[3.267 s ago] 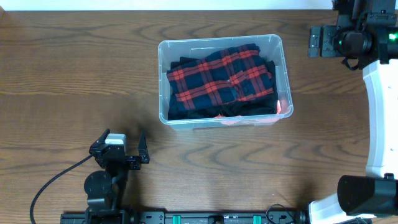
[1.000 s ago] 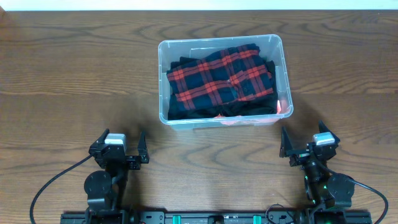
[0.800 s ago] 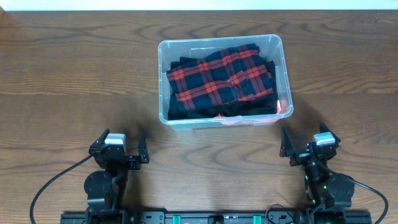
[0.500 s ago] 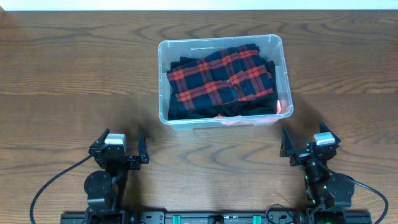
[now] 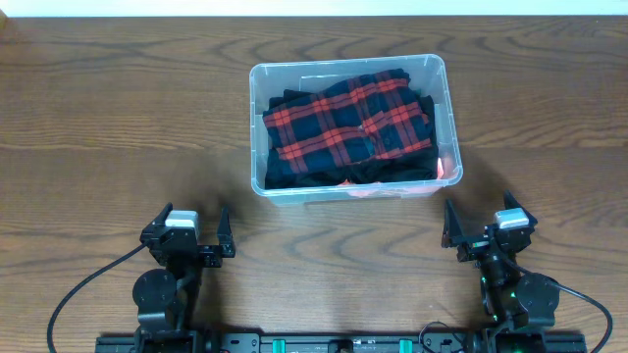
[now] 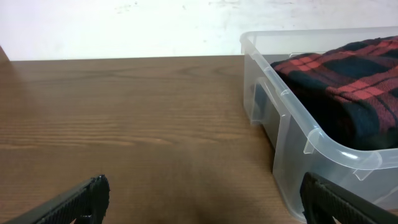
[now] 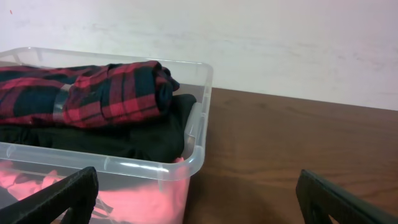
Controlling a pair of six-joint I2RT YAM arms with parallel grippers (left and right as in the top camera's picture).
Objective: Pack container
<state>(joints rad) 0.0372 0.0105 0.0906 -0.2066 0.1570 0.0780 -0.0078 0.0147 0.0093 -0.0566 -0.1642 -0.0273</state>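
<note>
The clear plastic container (image 5: 257,186) stands on the wooden table at the centre back. It holds a folded red and navy plaid garment (image 5: 348,123) on top of dark clothes, with something pink at its front right corner. My left gripper (image 5: 188,227) is open and empty near the front left edge, apart from the container (image 6: 292,134). My right gripper (image 5: 479,224) is open and empty near the front right edge. The right wrist view shows the container's corner (image 7: 196,158), the plaid garment (image 7: 87,90) and the pink cloth (image 7: 155,196).
A white wall runs behind the table's far edge (image 6: 124,25). Bare wood lies to the left of the container (image 5: 118,127) and to its right (image 5: 540,127). A black cable (image 5: 83,289) trails from the left gripper.
The right arm has come from the far right back corner down to the front right edge. Over the last second nothing has moved.
</note>
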